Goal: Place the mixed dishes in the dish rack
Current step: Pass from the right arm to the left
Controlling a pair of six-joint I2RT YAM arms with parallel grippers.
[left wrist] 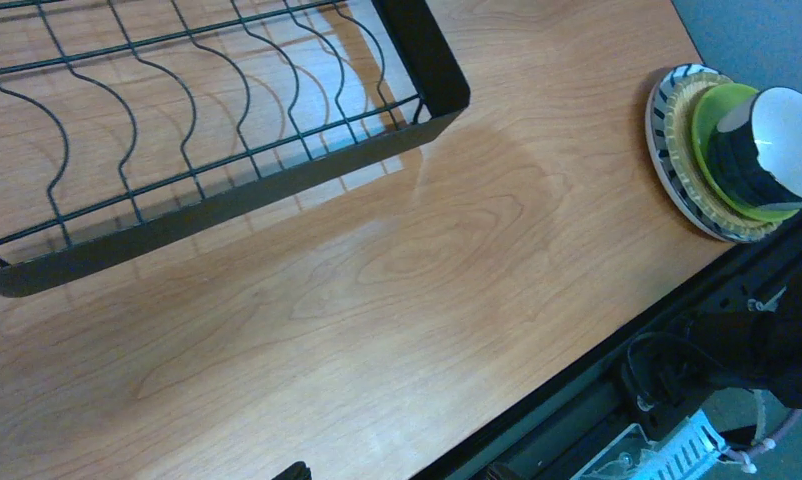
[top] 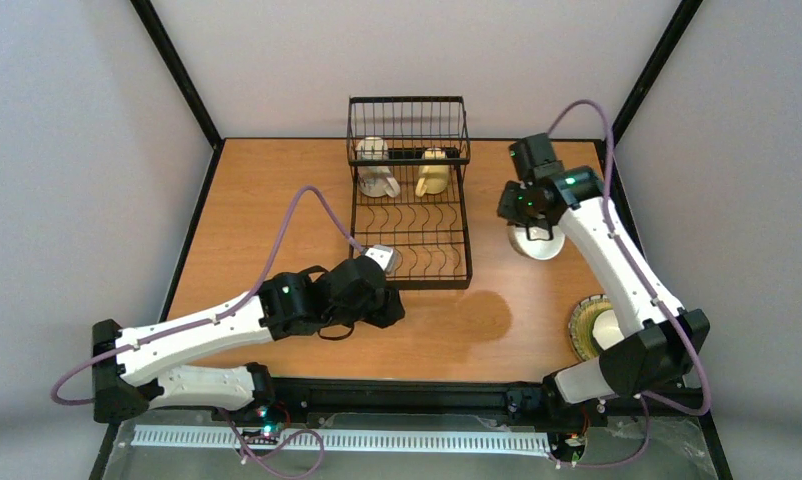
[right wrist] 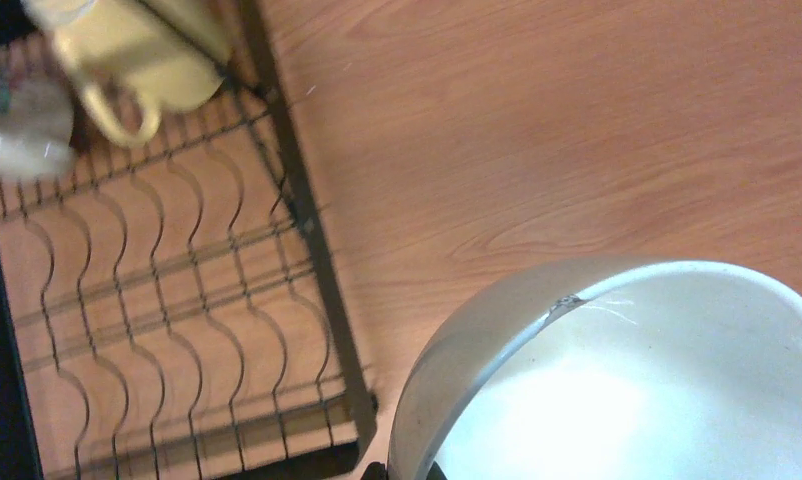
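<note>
Wooden table [top: 277,200] carries one rack [top: 409,285], two mugs [top: 375,165], two bowls [top: 539,243], three plates [left wrist: 661,130].

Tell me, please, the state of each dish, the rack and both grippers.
white mug: in the dish rack, far end.
cream-yellow mug: racked beside it.
white bowl: held by the right gripper, outside the rack.
teal-and-white bowl: stacked on the lime-green plate, unracked.
dish rack: plate slots empty.
left gripper: near the rack's corner, jaws open.

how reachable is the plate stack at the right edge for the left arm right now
Probably not comfortably. The plate stack sits far right, partly under the right arm's lower link, while the left gripper is at the dish rack's near-left corner, a long stretch away.
</note>
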